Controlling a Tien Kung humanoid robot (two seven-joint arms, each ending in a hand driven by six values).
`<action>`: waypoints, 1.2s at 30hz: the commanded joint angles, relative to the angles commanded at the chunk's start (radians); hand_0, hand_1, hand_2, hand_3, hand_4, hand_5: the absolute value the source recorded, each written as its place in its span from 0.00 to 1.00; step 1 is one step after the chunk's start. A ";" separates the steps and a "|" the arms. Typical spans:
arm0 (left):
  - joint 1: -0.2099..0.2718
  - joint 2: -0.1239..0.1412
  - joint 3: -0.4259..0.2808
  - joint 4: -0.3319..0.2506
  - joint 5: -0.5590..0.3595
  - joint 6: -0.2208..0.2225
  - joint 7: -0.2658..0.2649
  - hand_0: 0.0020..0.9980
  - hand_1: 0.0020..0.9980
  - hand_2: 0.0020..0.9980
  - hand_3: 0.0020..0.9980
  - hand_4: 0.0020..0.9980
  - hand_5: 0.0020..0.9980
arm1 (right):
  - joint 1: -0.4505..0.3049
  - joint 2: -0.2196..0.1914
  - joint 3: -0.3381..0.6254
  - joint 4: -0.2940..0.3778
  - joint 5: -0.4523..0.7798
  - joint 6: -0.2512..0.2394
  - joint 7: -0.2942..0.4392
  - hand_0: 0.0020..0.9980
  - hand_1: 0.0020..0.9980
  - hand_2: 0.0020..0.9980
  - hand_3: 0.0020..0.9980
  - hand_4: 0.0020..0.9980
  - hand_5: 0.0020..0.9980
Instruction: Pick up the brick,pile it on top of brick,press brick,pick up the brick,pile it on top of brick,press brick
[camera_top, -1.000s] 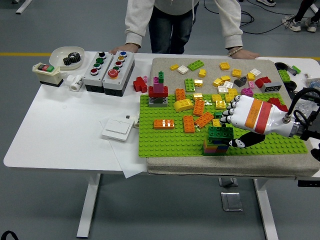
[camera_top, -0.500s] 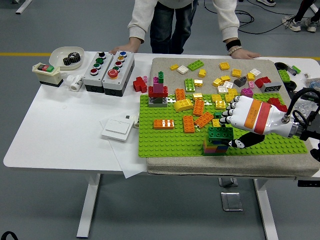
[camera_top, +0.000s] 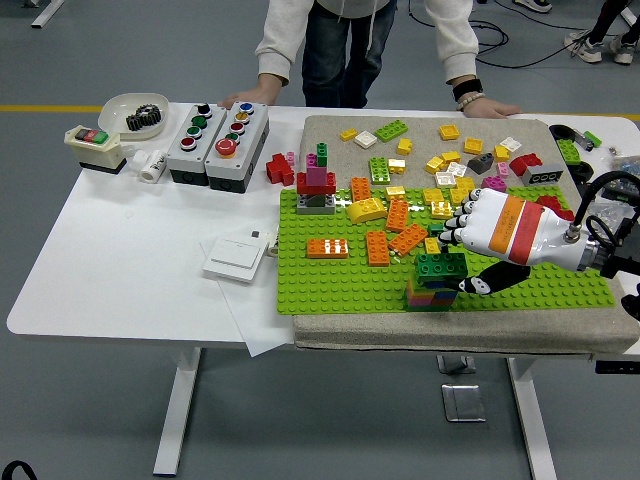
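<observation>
A dark green brick (camera_top: 440, 266) sits on top of a short multicoloured stack (camera_top: 427, 295) near the front of the green baseplate (camera_top: 340, 280). My right hand (camera_top: 462, 262), white with an orange band, reaches in from the right. Its fingertips (camera_top: 451, 237) curl over the brick's far side and the thumb (camera_top: 476, 285) lies at its near right side, so the hand is shut on the brick. Several loose orange, yellow and green bricks (camera_top: 390, 228) lie just behind the stack. A red and pink tower (camera_top: 317, 190) stands at the plate's back left.
Two button boxes (camera_top: 218, 132), a switch box (camera_top: 92, 147) and a bowl with a gear (camera_top: 135, 113) stand at the back left. A white panel (camera_top: 238, 258) lies left of the plate. A person rests one hand (camera_top: 250, 98) and the other hand (camera_top: 487, 106) on the far edge.
My right hand has stayed at the green brick. The stack has not moved. The person has straightened a little.
</observation>
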 joint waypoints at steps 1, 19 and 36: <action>0.000 0.000 0.000 0.000 0.000 0.000 0.000 0.67 0.73 0.73 0.59 0.67 0.66 | 0.000 0.000 0.000 0.001 0.000 0.001 0.001 0.26 0.30 0.44 0.49 0.79 0.61; -0.002 0.002 -0.002 -0.002 0.007 -0.001 0.000 0.67 0.73 0.73 0.59 0.67 0.66 | 0.002 0.000 0.006 -0.002 0.012 0.022 0.008 0.28 0.31 0.44 0.51 0.92 0.61; -0.002 0.003 -0.002 0.000 0.014 -0.002 -0.005 0.67 0.72 0.73 0.59 0.67 0.66 | -0.050 -0.026 0.113 0.056 0.051 0.095 -0.025 0.38 0.44 0.63 0.82 1.00 0.74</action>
